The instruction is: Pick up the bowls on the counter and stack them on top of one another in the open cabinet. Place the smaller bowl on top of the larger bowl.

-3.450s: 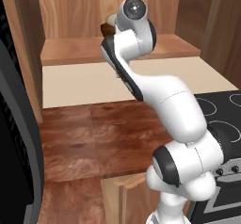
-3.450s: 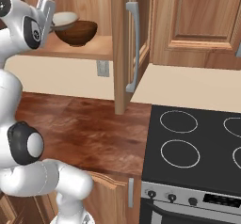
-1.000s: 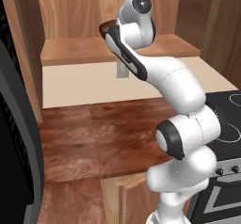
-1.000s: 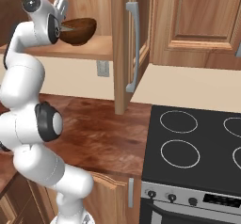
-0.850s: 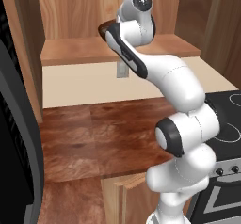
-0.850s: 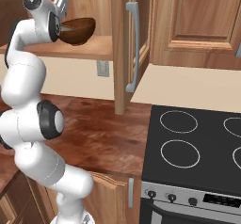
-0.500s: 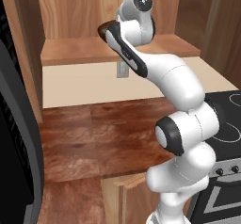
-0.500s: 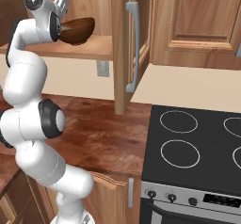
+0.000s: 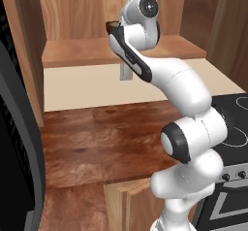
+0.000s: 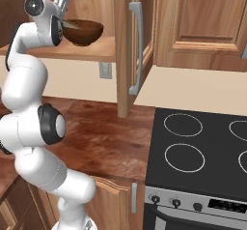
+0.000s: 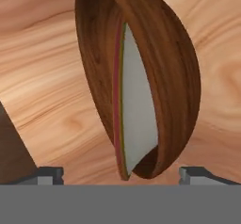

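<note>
Carefully, with my gripper (image 11: 120, 176) released around the white bowl (image 11: 136, 115) nested in the brown bowl (image 11: 174, 77), a straight withdrawal seemed best.

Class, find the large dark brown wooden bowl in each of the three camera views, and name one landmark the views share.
Left base view: larger bowl, a dark sliver, upper centre, behind the arm.
Right base view: upper left, on the cabinet shelf.
Hand view: centre, holding the smaller bowl.
Shared landmark: the shelf.

I see the small cream bowl (image 11: 137, 124) nested inside the dark wooden bowl (image 10: 86, 32), which sits on the cabinet shelf (image 10: 96, 52).
</note>
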Available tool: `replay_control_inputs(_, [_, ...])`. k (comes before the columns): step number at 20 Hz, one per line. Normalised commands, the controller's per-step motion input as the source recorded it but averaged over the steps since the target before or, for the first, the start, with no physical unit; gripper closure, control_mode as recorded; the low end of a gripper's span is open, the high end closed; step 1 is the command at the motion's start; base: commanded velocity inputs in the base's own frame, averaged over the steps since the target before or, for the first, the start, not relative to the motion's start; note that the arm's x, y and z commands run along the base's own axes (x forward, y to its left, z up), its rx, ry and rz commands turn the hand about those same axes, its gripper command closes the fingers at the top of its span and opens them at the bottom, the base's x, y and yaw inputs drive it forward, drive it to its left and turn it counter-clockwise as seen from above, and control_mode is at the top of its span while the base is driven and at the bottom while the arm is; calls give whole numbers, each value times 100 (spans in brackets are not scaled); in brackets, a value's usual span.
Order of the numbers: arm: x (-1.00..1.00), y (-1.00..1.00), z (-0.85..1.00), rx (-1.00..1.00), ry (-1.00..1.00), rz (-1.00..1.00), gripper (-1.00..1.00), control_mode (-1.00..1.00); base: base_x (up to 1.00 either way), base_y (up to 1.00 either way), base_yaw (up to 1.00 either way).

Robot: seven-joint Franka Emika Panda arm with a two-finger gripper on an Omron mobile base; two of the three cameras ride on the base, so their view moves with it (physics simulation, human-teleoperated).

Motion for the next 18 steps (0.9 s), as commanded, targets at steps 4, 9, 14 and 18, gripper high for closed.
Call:
replay_control_inputs(4, [-18, 0, 39, 2, -13, 0, -100, -100, 0, 0, 0])
replay_control_inputs(9, [-17, 0, 40, 2, -11, -1, -100, -100, 0, 0, 0])
replay_control_inputs(14, [-33, 0, 48, 3, -8, -2, -100, -100, 0, 0, 0])
replay_control_inputs(18, [-42, 0, 61, 6, -3, -2, -100, -100, 0, 0, 0])
